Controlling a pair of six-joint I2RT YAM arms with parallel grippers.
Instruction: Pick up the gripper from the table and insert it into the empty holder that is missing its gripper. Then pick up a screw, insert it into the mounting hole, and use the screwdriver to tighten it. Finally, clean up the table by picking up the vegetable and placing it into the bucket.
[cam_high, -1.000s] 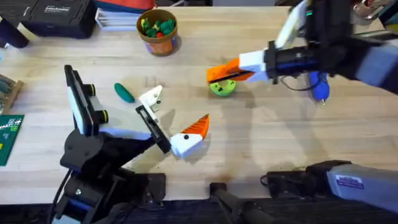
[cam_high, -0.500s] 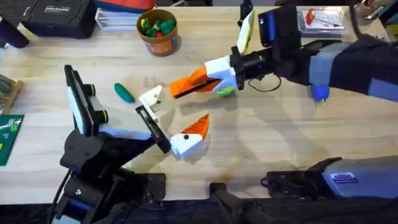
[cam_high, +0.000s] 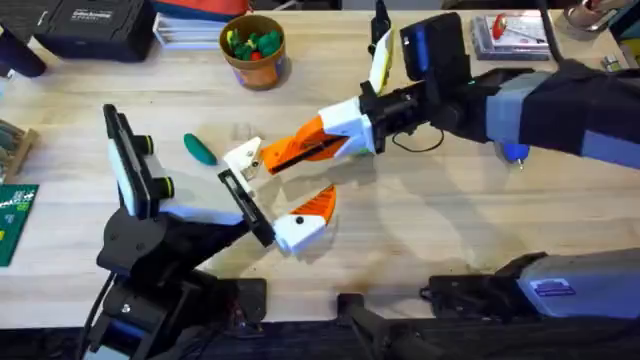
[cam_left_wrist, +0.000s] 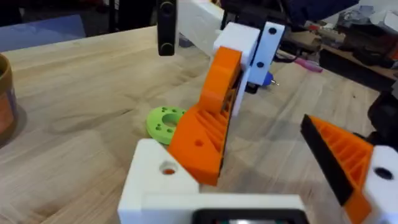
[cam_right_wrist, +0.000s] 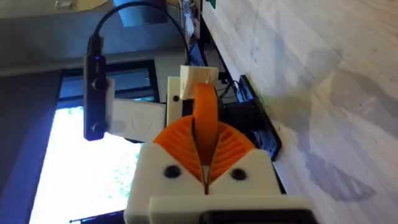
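My right tool (cam_high: 285, 152) pinches the gripper (cam_high: 300, 150); I should line it squarely with the holder (cam_high: 243, 157) before pushing.

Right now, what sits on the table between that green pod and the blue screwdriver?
In the overhead view, between the vegetable and the screwdriver are the white holder and the right gripper carrying the orange gripper.

A robotics lab: wooden workbench (cam_high: 450, 230), circuit board (cam_high: 12, 215), black equipment case (cam_high: 90, 25).

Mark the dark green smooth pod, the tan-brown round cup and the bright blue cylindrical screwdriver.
Dark green smooth pod (cam_high: 199, 149): overhead view, its middle.
Tan-brown round cup (cam_high: 262, 68): overhead view, front wall.
Bright blue cylindrical screwdriver (cam_high: 514, 151): overhead view, visible blue end.
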